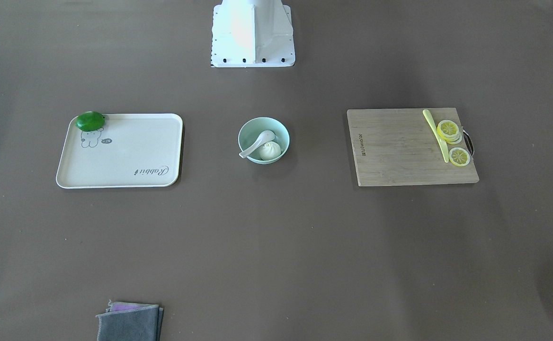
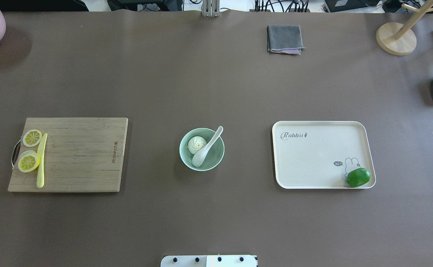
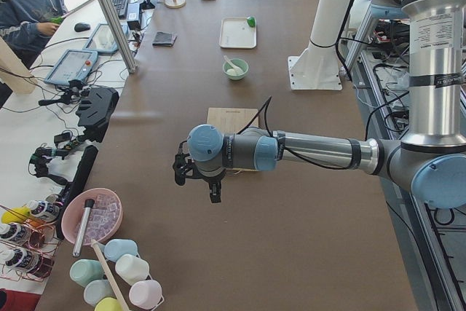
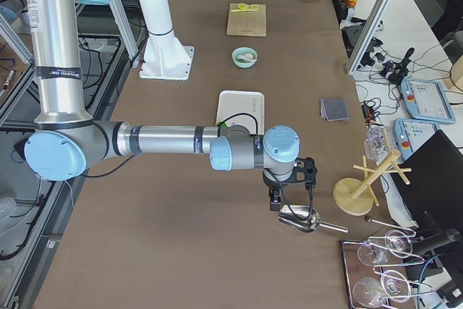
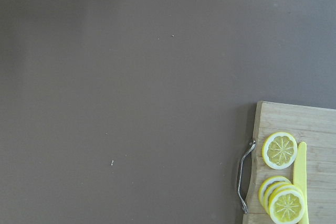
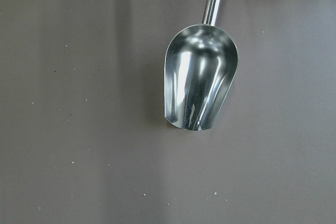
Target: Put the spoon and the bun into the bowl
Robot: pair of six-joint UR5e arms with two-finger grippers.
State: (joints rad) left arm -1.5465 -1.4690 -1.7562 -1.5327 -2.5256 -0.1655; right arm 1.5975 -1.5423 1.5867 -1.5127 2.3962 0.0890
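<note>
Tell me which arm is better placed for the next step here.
Neither: the spoon and bun already lie in the bowl, so nothing seems left. The left gripper hangs beyond the cutting board, the right gripper above the metal scoop, both far from the bowl.

Read from over the robot's shoulders, with the bowl (image 2: 182, 152) as dial centre. Inside it: bun (image 2: 196, 144) at 10 o'clock, spoon (image 2: 205, 150) beside it, laid from 7 to 1 o'clock, handle end over the rim. At 9 o'clock, well apart: cutting board (image 2: 79, 155), with lemon slices (image 2: 32, 138) along its 9 o'clock edge and knife (image 2: 41, 160) just beside them. At 3 o'clock: tray (image 2: 313, 159), fruit (image 2: 358, 177) in its 4 o'clock corner. Far off at 1 o'clock: folded cloth (image 2: 284, 38).
</note>
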